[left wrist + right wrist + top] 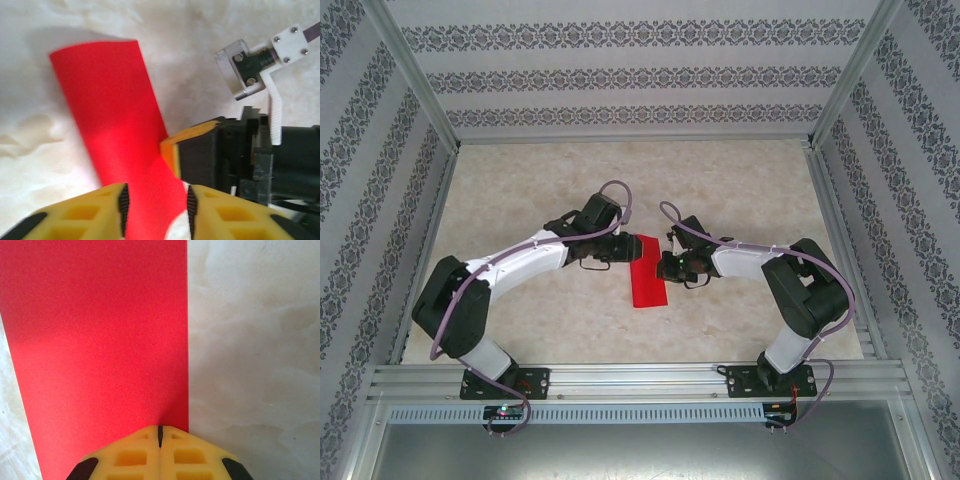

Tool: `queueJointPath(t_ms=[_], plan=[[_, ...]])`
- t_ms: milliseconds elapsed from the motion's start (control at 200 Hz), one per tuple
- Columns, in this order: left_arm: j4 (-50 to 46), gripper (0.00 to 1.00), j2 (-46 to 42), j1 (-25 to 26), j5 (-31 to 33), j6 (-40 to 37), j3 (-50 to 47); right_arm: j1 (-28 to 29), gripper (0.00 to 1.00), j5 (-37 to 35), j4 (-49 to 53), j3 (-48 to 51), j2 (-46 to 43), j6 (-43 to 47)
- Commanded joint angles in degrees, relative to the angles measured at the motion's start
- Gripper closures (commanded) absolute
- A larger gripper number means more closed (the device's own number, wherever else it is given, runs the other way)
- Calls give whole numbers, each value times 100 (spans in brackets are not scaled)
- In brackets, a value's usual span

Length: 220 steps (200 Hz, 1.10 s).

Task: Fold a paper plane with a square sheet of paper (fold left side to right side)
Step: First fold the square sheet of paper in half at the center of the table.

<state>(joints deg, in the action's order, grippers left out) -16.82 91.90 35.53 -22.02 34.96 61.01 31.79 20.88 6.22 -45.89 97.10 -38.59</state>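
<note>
both my claws at the square sheet of paper (648, 278) mid-frame: left gripper (156, 202) parted above it, right gripper (160, 432) clenched.

Your square sheet of paper (647, 272) is plain bright red and shows as a narrow oblong. It lies near the middle of the table (520, 190), long sides running roughly from the table's near edge toward its far edge. Most of it sits flat on the tabletop with one long edge straight and crisp, while one short end bows up off the surface and casts a shadow.
</note>
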Motion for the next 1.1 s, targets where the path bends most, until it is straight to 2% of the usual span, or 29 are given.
queueJointPath(t_ms=[0,215,550,834,1094], plan=[[715,70,427,1,-887,148,-219,99,100,-363,570,73,283,132],[1204,79,1036,-2,-1173,208,-317,108,100,-379,654,31,292,158],[1032,83,1452,-132,-797,-67,-579,108,100,-401,938,-64,406,325],[1067,82,1302,-451,-771,-104,-912,99,100,-465,1136,-120,512,405],[850,79,725,-735,-768,-186,-1124,62,100,-481,1152,-111,523,432]])
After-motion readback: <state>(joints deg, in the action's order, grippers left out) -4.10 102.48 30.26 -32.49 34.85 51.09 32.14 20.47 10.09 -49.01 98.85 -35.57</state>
